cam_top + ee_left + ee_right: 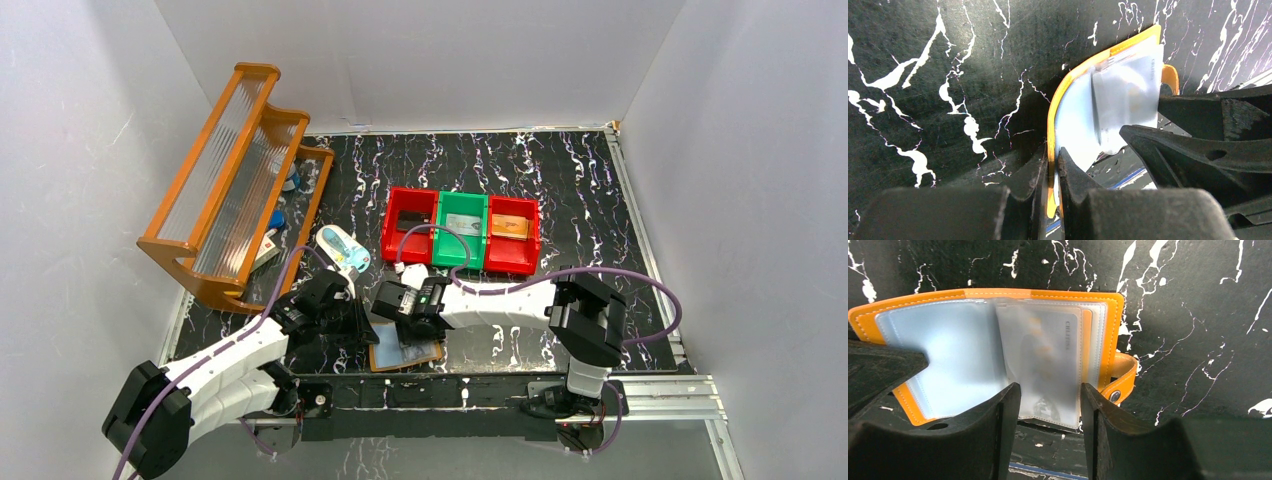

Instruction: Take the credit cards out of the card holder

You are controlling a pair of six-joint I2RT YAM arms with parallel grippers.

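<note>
**Operator:** Where is the card holder (405,352)?

**Technician:** It lies flat and opened on the bench (560,190), at the near edge, between the two arms. The red and green bins (460,232) sit side by side on the far side.

**Operator:** State of each hand?

**Technician:** The left hand (1050,156) is clenched on the orange cover edge at the holder's left side, pinning it. The right hand (1050,390) is released; its fingers stand apart, one on either side of the clear sleeve carrying the pale card (1048,352), hovering in front of it without gripping.

**Operator:** Which relation governs the next move?

**Technician:** The card lies directly ahead of the right hand, which is the nearer free one. The card's long axis runs along that hand's line of reach; its short axis spans the gap between the fingers. In my judgement, closing on the near short edge and drawing along the long axis suits this layout.

**Operator:** What differs between views?

**Technician:** The right wrist view shows the stacked sleeves and the snap tab (1120,385). The left wrist view shows the pinch on the cover. The top view is blocked by both hands, so how many credit cards are inside probably cannot be judged from it.
</note>
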